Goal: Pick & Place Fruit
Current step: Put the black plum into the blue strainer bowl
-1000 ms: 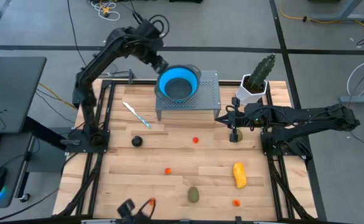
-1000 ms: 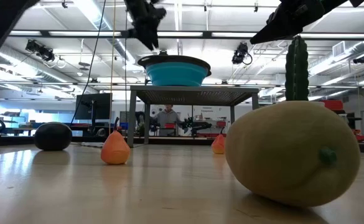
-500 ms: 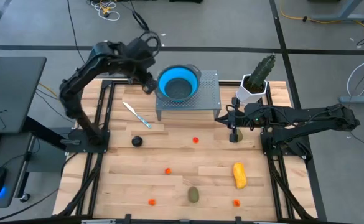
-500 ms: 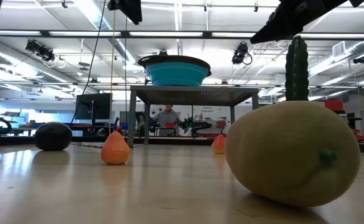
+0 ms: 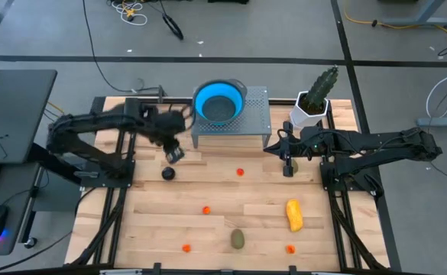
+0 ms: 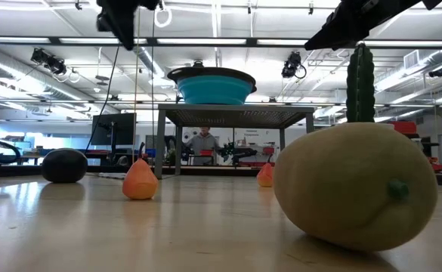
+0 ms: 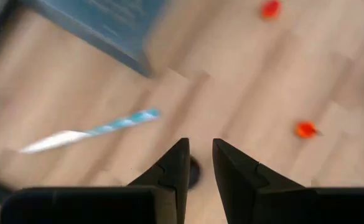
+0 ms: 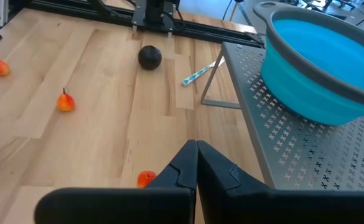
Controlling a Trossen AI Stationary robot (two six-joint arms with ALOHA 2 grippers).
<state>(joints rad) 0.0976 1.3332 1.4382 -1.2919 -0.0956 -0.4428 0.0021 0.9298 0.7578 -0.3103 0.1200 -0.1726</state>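
Left claw (image 5: 174,153) – fingers a narrow gap apart, empty, poised just far of dark purple ball (image 5: 167,173) on bench (image 5: 254,214) | right claw (image 5: 287,162) clenched, far-right, farther away.

Left gripper (image 5: 174,153) high, right gripper (image 5: 287,164) closed.

bench (image 5: 231,200): pale wood planks, smooth, with a soft sheen
rack (image 5: 255,114): grey perforated metal, matt
bowl (image 5: 218,102): blue, smooth, plastic-looking
dark ball (image 5: 167,173): matt black-purple
olive oval (image 6: 355,185): faintly dimpled, matt skin
stick tool (image 8: 201,71): smooth white and blue
cactus pot (image 5: 308,114): plain white, smooth
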